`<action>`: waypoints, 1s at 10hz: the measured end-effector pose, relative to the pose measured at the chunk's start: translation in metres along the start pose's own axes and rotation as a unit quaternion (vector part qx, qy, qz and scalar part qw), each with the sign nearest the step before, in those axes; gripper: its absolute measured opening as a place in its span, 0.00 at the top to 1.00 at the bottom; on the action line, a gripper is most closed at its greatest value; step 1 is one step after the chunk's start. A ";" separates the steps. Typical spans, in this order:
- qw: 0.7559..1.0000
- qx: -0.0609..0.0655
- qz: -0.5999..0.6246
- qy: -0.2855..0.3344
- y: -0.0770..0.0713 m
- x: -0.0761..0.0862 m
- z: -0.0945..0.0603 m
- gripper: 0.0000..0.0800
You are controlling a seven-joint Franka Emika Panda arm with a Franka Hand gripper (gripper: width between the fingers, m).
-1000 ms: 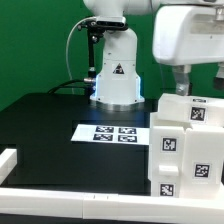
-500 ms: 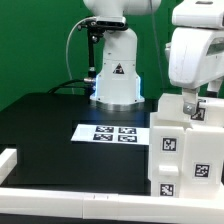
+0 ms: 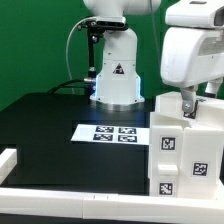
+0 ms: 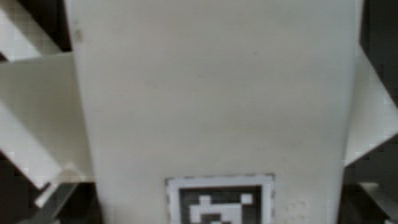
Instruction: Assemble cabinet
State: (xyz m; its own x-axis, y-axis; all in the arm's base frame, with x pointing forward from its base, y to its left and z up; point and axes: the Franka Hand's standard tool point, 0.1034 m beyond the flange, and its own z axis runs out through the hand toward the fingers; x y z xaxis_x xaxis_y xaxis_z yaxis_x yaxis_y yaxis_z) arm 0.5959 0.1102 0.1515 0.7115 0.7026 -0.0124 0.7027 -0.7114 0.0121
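Note:
The cabinet (image 3: 185, 150) is a tall white box-like body with several marker tags, standing at the exterior view's right, near the front. My gripper (image 3: 190, 104) hangs right over its top, with the fingers reaching down to the top edge. In the wrist view a white panel of the cabinet (image 4: 205, 90) with one tag fills the space under my gripper (image 4: 214, 200). A fingertip (image 4: 57, 196) shows at each side of that panel. The jaws have closed on it.
The marker board (image 3: 112, 132) lies flat on the black table in front of the robot base (image 3: 115, 75). A low white border rail (image 3: 70, 196) runs along the front, with a block of it at the left (image 3: 8, 160).
My gripper has come down from above onto the cabinet's top and shifted slightly to the exterior view's left. The cabinet has moved slightly.

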 end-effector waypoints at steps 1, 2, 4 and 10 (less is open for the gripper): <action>0.999 -0.003 0.037 0.007 0.003 0.001 0.000 0.31; 0.996 -0.010 0.085 0.019 0.008 0.002 0.000 0.31; 0.971 -0.012 0.237 0.029 0.008 0.007 -0.001 0.31; 0.892 -0.003 0.452 0.027 0.010 0.007 0.000 0.30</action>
State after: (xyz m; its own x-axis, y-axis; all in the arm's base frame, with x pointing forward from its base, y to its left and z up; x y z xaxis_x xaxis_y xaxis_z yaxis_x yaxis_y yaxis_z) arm 0.6078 0.1085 0.1517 0.9862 -0.1572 0.0529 -0.1573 -0.9876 -0.0016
